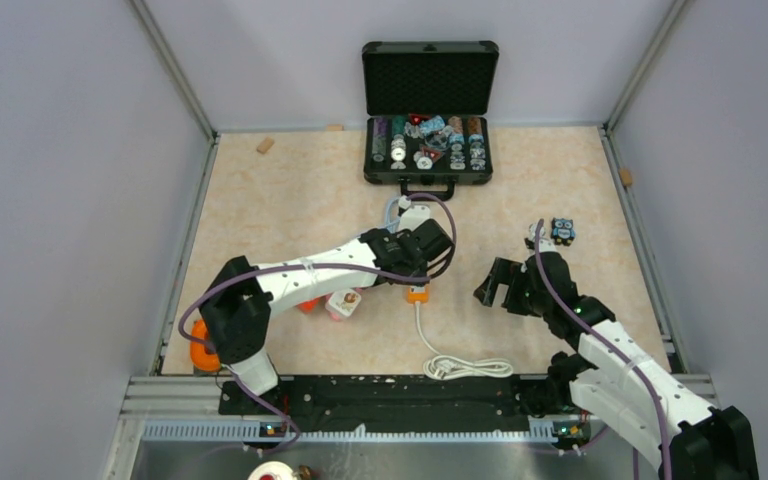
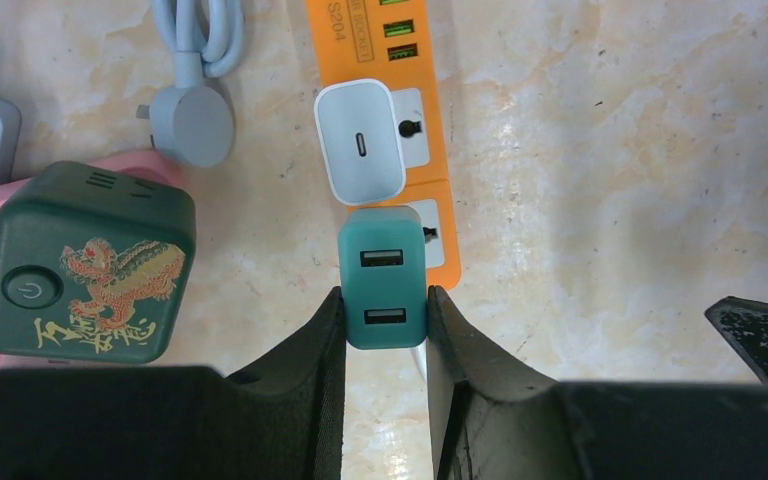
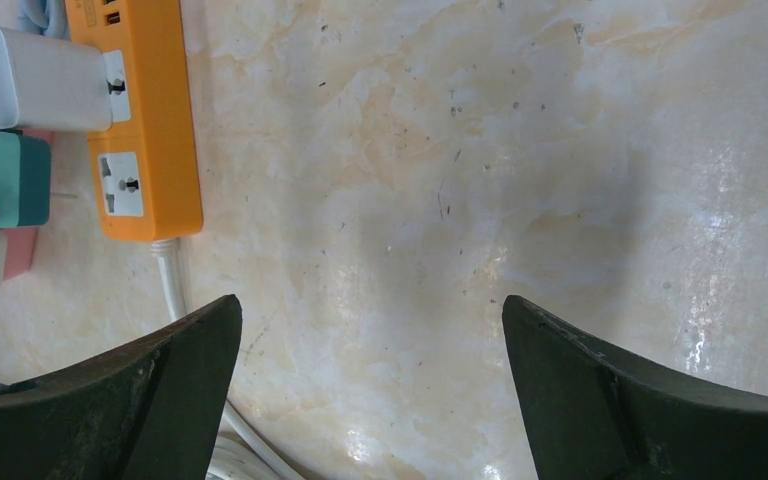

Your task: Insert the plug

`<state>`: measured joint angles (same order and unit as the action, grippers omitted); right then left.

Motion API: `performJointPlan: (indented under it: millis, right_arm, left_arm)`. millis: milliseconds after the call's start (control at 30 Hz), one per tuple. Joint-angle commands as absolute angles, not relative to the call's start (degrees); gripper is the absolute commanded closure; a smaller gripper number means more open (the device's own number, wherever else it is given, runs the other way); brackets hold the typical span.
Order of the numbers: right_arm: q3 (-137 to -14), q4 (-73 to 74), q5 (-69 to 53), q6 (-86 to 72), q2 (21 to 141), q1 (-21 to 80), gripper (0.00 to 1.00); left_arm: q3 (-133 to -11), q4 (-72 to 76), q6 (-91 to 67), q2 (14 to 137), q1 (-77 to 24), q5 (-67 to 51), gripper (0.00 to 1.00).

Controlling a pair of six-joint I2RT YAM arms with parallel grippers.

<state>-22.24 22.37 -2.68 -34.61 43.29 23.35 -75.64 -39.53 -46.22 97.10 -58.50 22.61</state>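
One white charger [image 2: 360, 140] already sits in the orange power strip [image 2: 350, 50], mid-table. Left claw [image 2: 385, 330] pinches the teal USB charger [image 2: 382, 275] over the end socket [image 2: 433, 238]; we judge it unseated. Right claw [image 3: 370, 330] wide, empty.

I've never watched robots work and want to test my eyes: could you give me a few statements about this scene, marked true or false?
1. The left jaws grip a teal charger. True.
2. The right jaws also hold something. False: they stand wide open and empty above the table.
3. A white charger sits in the orange power strip. True.
4. The black case is shut. False: its lid stands open.
5. The green cube bears a dragon picture. True.
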Motion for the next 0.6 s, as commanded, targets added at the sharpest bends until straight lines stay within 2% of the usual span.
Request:
performJointPlan:
  millis: [0, 567]
  right_arm:
    - [-24.46, 21.37, -3.18, -34.09, 42.55, 22.89, 0.02]
    - [-24.49, 21.52, -3.89, -34.18, 42.18, 22.89, 0.01]
  left_arm:
    - [-77.36, -41.78, -48.15, 97.54, -59.03, 25.32, 1.00]
    - [-73.75, -39.31, -50.28, 98.60, -59.72, 24.77, 1.00]
